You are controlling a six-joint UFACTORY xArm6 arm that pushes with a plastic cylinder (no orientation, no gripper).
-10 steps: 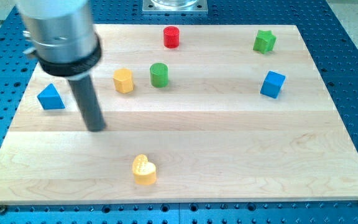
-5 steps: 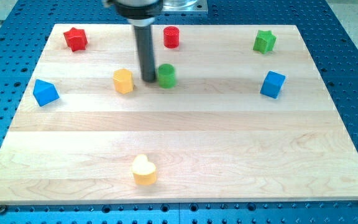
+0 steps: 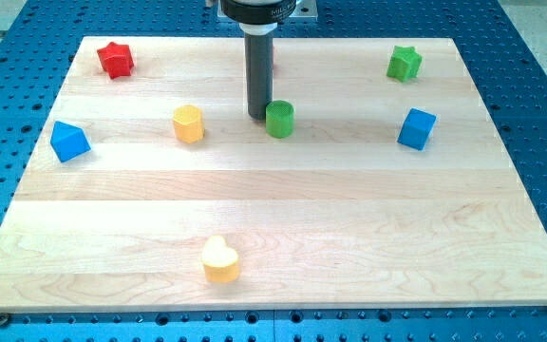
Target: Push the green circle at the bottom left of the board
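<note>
Green circle (image 3: 279, 120) sits on the table (image 3: 349, 247) in its upper middle, far from the bottom-left corner. My tip (image 3: 258, 116) touches its left side, so pushing here sends it rightward. No claw exists.

— Where does the green circle (image 3: 280, 119) sit?
— Upright on its flat base on the wooden board (image 3: 349, 218), in the upper half, slightly right of the middle.
— What does it look like?
— A short green cylinder with a round top.
</note>
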